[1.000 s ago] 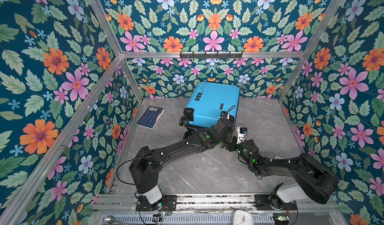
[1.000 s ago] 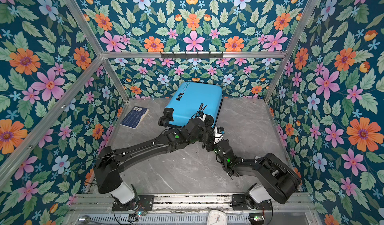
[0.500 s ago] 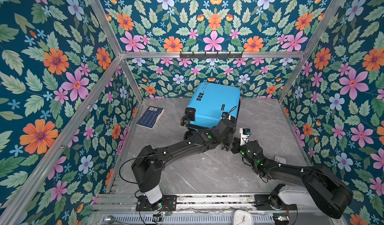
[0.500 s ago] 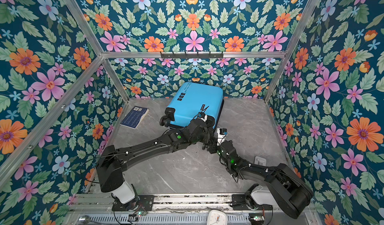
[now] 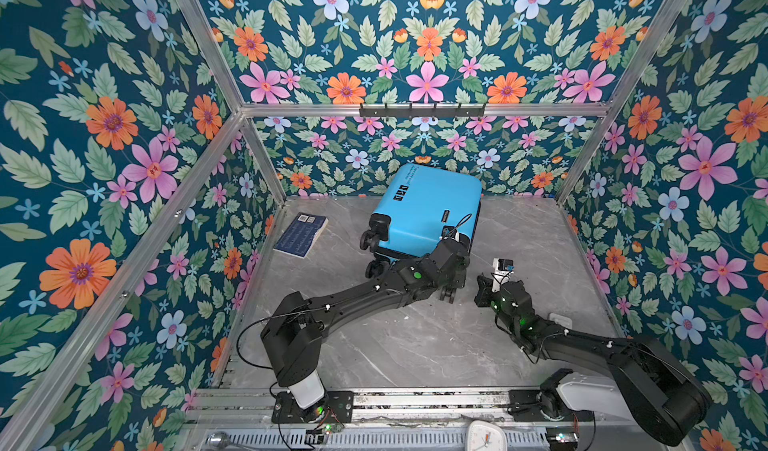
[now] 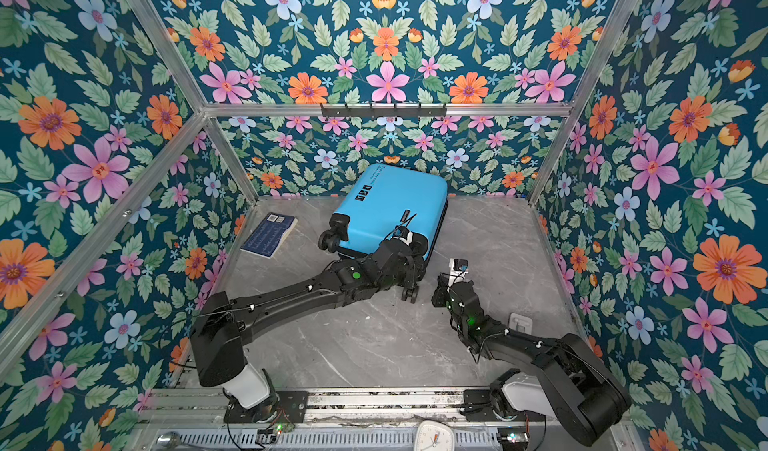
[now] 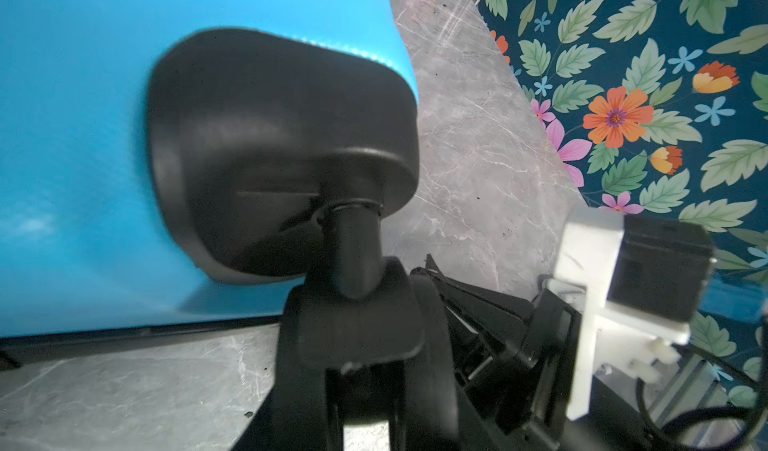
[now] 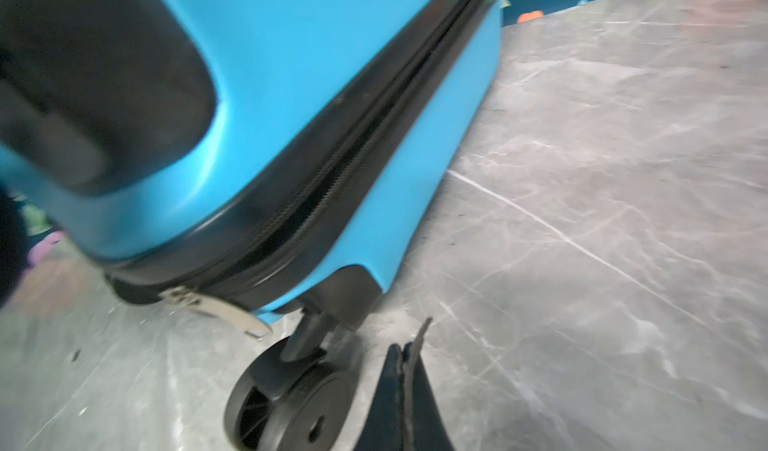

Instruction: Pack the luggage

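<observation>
Bright-blue luggage [image 5: 428,212] lying partly unzipped at back of worktop [image 5: 415,345]. Left claw [image 5: 455,276] at a corner wheel [image 7: 353,332], grip unclear; right claw [image 8: 409,345] closed, empty. Dark-blue book [image 5: 301,235] still outside: packing seemingly barely begun.

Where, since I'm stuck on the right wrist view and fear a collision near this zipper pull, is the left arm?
Observer: In both top views the left arm reaches across the middle to the near right corner of the luggage, with its wrist over that corner.
Operator: Understood. Is anything waiting outside the case that I can't see from here?
Observer: Yes. A flat dark-blue item lies on the table to the left of the luggage, apart from it and close to the left wall.
</observation>
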